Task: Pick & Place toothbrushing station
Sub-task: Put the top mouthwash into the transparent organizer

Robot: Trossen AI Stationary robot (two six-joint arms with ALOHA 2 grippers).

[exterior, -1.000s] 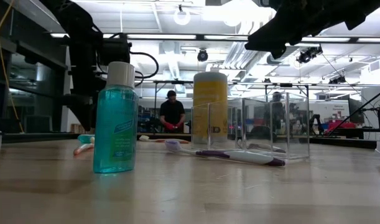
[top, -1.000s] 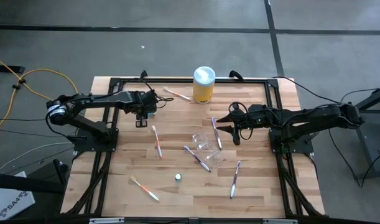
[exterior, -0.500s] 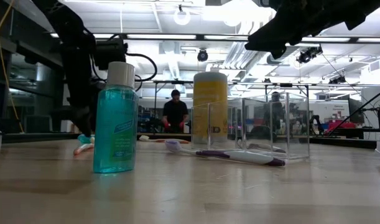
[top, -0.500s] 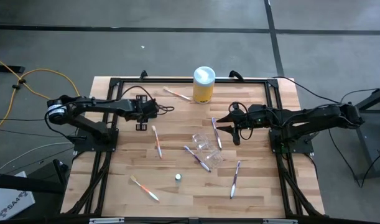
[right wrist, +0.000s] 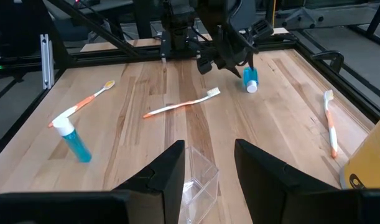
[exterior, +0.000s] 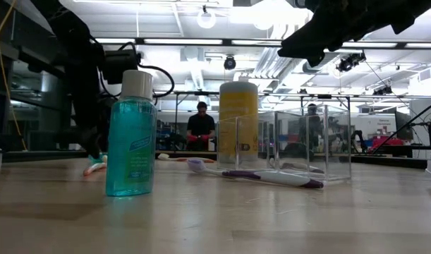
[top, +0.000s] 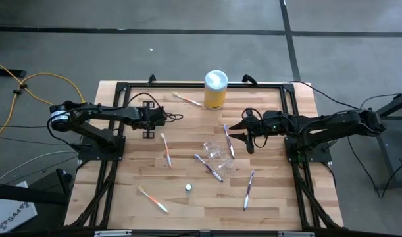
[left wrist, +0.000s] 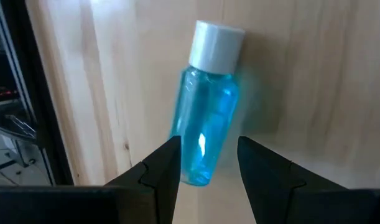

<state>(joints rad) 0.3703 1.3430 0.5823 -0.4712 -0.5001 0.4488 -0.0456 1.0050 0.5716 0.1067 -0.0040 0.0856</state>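
Observation:
A small blue bottle with a white cap [left wrist: 205,106] lies on its side on the table at the far left; it also shows in the right wrist view [right wrist: 250,79]. My left gripper [left wrist: 208,168] is open, and its fingers stand on either side of the bottle's bottom end. A second blue bottle [top: 187,189] stands upright near the front. The clear plastic cup [top: 217,153] lies mid-table among several toothbrushes [top: 166,150] [top: 208,166] [top: 228,139]. My right gripper [right wrist: 208,177] is open and empty, above the cup's right side. My left gripper has one finger [left wrist: 162,168] on each side of the bottle's bottom end [left wrist: 193,174], coming along the bottle's length. The bottle lies flat on the table. I cannot tell whether the fingers touch it.
The yellow canister with a white lid [top: 215,89] stands at the far edge. More toothbrushes [top: 187,99] lie at the front [top: 152,199] [top: 248,189] and by the canister. A black frame [top: 115,131] runs around the tabletop. A person [exterior: 201,127] stands in the room behind.
My left gripper has drawn back a little toward the table's left edge and gone down onto the lying blue bottle. The bottle has stayed where it was.

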